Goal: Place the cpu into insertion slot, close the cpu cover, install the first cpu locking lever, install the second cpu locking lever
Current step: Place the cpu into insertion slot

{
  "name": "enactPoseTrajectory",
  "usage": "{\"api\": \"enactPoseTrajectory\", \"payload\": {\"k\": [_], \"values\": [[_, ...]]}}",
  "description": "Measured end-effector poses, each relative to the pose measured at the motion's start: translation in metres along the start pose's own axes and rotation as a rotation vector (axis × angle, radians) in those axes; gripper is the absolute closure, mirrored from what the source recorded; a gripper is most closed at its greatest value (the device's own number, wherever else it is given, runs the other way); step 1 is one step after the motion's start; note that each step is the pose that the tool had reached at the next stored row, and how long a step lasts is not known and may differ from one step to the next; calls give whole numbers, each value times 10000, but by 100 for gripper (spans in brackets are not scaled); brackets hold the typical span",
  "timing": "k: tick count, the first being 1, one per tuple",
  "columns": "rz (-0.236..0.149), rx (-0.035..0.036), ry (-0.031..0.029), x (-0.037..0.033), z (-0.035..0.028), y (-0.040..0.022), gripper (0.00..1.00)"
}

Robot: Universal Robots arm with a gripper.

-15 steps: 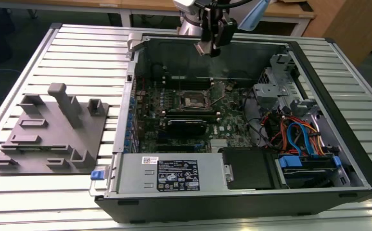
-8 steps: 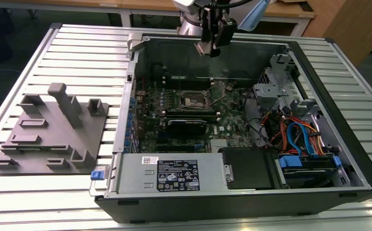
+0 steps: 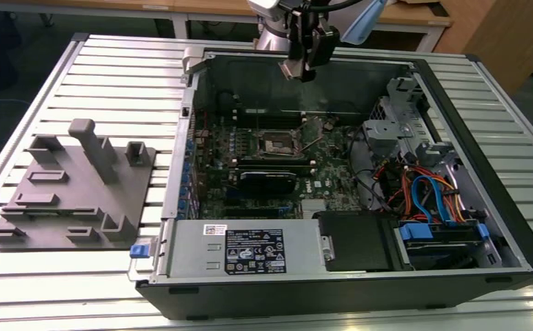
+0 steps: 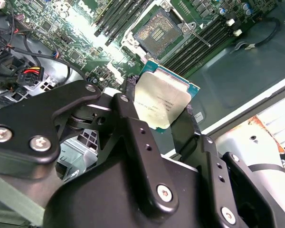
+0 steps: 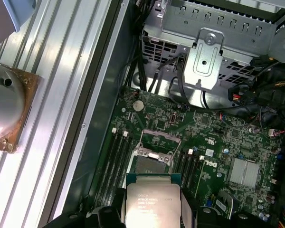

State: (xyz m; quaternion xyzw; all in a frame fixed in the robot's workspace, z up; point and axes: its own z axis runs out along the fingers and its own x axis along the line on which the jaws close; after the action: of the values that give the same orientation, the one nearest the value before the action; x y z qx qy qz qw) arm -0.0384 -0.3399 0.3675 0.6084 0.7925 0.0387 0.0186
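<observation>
The gripper clamps the cpu, its lower edge hidden; the insertion slot lies uncovered.

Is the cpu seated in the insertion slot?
No; in the second wrist view the gripper holds the cpu clear of the empty insertion slot.

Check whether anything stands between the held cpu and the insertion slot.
Nothing visible does. The hand grips the cpu above the open case. In the first wrist view the insertion slot lies beyond the chip with its dark centre uncovered, and there is only open air between them.
</observation>
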Motion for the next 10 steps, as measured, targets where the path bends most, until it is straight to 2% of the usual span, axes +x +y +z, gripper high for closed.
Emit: {"api": "enactPoseTrajectory", "payload": {"k": [3,10], "values": [[189,-5,-15,2,4,0,46],[1308,-23,-110,1,35,-3,46]]}}
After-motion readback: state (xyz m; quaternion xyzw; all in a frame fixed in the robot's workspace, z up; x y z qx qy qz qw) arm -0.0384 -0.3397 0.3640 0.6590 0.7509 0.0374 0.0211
